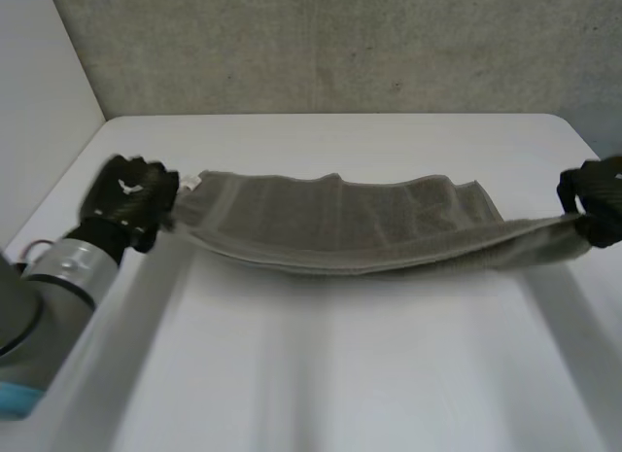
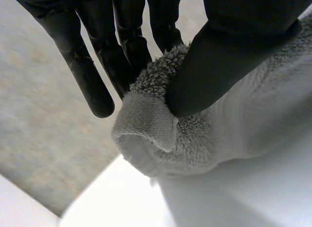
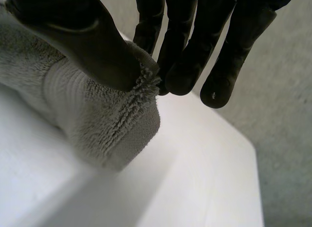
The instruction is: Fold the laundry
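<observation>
One towel (image 1: 340, 224): grey-green terry, stretched as a long band across the middle of the frame in the head view, running from middle left to middle right, its midsection sagging lower than its two ends.
Towel layers: two long edges run one over the other along the near side (it looks doubled lengthwise, though the far layer is partly hidden).
Left hand (image 1: 131, 201): at middle left of the head view, closed on the towel's left end.
Left grip: in the left wrist view the thumb (image 2: 229, 51) presses the bunched end of the cloth against the fingers (image 2: 126, 51). A hemmed corner curls out just past the thumb tip, and some fingers stand straight beside the cloth without touching it.
Right hand (image 1: 595, 201): at the middle right edge of the head view, closed on the towel's right end.
Right grip: in the right wrist view the thumb (image 3: 92, 46) pins the ribbed hem against the fingertips (image 3: 180, 56), and the rest of the end hangs rounded beneath the palm.
Table (image 1: 321, 374): white, spread under the whole towel and filling the lower half of the frame. Whether the sagging middle touches it I cannot tell.
Left arm (image 1: 58, 277): grey joint with a light-blue cap, in the lower left corner.
Wall (image 1: 321, 44): grey and speckled, across the top of the frame behind the table.
</observation>
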You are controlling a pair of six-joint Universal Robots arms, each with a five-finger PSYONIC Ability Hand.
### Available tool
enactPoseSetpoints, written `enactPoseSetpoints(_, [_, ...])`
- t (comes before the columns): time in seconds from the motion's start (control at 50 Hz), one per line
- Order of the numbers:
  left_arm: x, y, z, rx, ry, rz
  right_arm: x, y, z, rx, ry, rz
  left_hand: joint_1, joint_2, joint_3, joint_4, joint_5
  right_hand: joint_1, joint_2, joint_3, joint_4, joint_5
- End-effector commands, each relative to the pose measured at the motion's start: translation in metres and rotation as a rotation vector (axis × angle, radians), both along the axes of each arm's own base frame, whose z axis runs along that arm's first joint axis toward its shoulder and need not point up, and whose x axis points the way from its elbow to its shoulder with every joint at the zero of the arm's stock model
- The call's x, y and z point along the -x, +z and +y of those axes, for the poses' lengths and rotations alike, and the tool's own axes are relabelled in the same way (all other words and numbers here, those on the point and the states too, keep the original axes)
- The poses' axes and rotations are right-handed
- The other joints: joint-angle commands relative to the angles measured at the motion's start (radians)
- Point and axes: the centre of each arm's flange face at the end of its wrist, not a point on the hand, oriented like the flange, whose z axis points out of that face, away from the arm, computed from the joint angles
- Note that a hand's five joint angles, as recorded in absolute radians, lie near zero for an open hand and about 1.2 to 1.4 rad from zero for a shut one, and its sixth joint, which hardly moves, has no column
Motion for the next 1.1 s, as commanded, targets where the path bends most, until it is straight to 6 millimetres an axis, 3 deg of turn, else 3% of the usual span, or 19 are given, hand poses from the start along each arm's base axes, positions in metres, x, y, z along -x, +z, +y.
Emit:
enactPoseSetpoints(0.02, [-0.026,0.026,0.025,0.047,0.065,0.048,0.015,0.019,0.032,-0.060,0.033,0.093,0.239,0.181,0.184,0.179,0.213,0.067,0.096,0.055,0.059,0.058])
enactPoseSetpoints(0.12, [-0.040,0.024,0.039,-0.002,0.111,0.041,0.025,0.009,0.052,-0.178,0.087,0.232,0.239,0.181,0.184,0.179,0.213,0.067,0.096,0.055,0.059,0.058])
enactPoseSetpoints(0.24, [-0.051,0.020,0.058,-0.074,0.111,0.040,0.021,0.010,0.075,-0.266,0.215,0.326,0.239,0.181,0.184,0.179,0.213,0.067,0.096,0.055,0.059,0.058])
enactPoseSetpoints(0.4, [-0.054,0.011,0.057,-0.119,0.064,0.049,0.025,0.018,0.066,-0.229,0.244,0.267,0.239,0.181,0.184,0.179,0.213,0.067,0.096,0.055,0.059,0.058])
enactPoseSetpoints(0.48, [-0.053,0.003,0.050,-0.158,0.055,0.054,0.028,0.000,0.046,-0.275,0.291,0.228,0.239,0.181,0.184,0.179,0.213,0.067,0.096,0.055,0.059,0.058])
enactPoseSetpoints(0.66, [-0.029,-0.036,0.004,-0.261,-0.008,0.053,0.001,-0.029,0.011,-0.392,0.339,0.244,0.239,0.181,0.184,0.179,0.213,0.067,0.096,0.055,0.059,0.058])
enactPoseSetpoints(0.74, [-0.030,-0.055,-0.028,-0.297,0.063,0.045,-0.010,-0.040,-0.016,-0.339,0.290,0.273,0.239,0.181,0.184,0.179,0.213,0.067,0.096,0.055,0.059,0.058])
enactPoseSetpoints(0.76, [-0.030,-0.055,-0.028,-0.297,0.063,0.045,-0.010,-0.040,-0.016,-0.339,0.290,0.274,0.239,0.181,0.184,0.179,0.213,0.067,0.096,0.055,0.059,0.058])
enactPoseSetpoints(0.8, [-0.028,-0.063,-0.046,-0.303,0.089,0.055,-0.016,-0.044,-0.037,-0.271,0.250,0.253,0.239,0.181,0.184,0.179,0.213,0.067,0.096,0.055,0.059,0.058])
enactPoseSetpoints(0.86, [-0.024,-0.065,-0.054,-0.301,0.087,0.067,-0.021,-0.046,-0.046,-0.239,0.238,0.234,0.239,0.181,0.184,0.179,0.213,0.067,0.096,0.055,0.059,0.058])
enactPoseSetpoints(0.96, [-0.011,-0.066,-0.084,-0.276,0.085,0.130,-0.036,-0.050,-0.075,-0.125,0.168,0.205,0.239,0.181,0.184,0.179,0.213,0.067,0.096,0.055,0.059,0.058])
enactPoseSetpoints(1.1, [-0.001,-0.063,-0.110,-0.224,0.108,0.153,-0.042,-0.057,-0.095,-0.036,0.103,0.239,0.239,0.181,0.184,0.179,0.213,0.067,0.096,0.055,0.059,0.058])
